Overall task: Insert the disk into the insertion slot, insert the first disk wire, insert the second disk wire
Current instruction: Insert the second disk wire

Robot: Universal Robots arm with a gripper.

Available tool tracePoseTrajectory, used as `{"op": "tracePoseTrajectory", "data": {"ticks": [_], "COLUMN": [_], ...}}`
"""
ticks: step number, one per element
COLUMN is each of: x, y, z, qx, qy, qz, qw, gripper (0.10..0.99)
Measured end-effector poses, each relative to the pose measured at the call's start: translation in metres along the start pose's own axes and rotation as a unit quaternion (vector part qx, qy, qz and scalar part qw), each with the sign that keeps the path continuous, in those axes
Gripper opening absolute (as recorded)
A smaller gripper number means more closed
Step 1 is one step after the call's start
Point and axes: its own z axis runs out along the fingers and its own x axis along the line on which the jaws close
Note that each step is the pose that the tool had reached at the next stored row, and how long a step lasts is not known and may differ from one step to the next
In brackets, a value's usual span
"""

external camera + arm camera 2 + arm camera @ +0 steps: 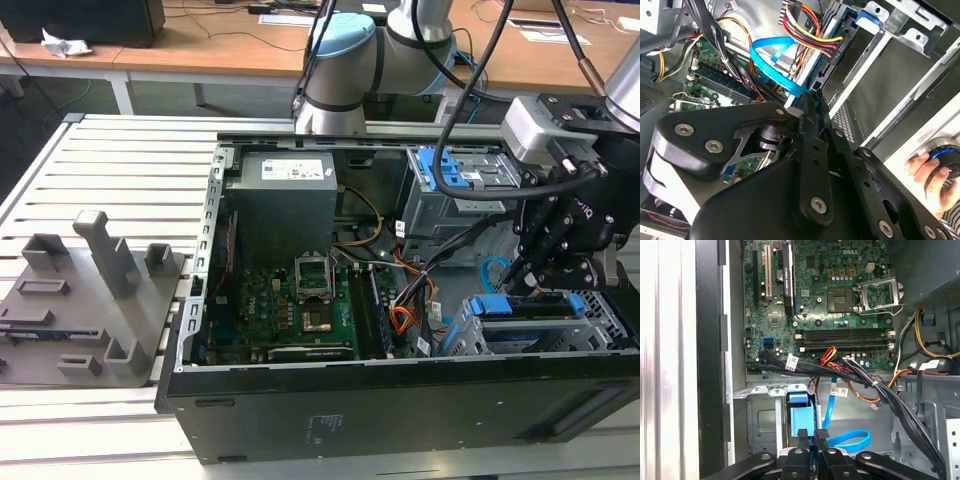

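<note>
Arm [345, 70] reaching in from the far side, wrist bent downward. Gripper [527, 272] low at the exterior view's right, fingers [803, 436] nearly together, pinching a blue piece. Hand [932, 175] resting nearby.

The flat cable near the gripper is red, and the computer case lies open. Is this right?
Not quite. The flat cable is blue, not red, as the second wrist view shows; it runs up to the gripper. The case does lie open.
</note>
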Motion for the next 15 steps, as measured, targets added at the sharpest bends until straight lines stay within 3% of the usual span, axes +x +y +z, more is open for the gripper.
{"op": "tracePoseTrajectory", "data": {"ticks": [5,15], "x": [-0.0003,-0.0003], "y": [-0.0055,-0.0083], "z": [-0.0003,0.003], "qx": [-0.0003,-0.0003], "qy": [-0.0001,0.0], "qz": [0.0,0.0], "qw": [1.0,1.0], "gripper": [0.161,0.161]}}
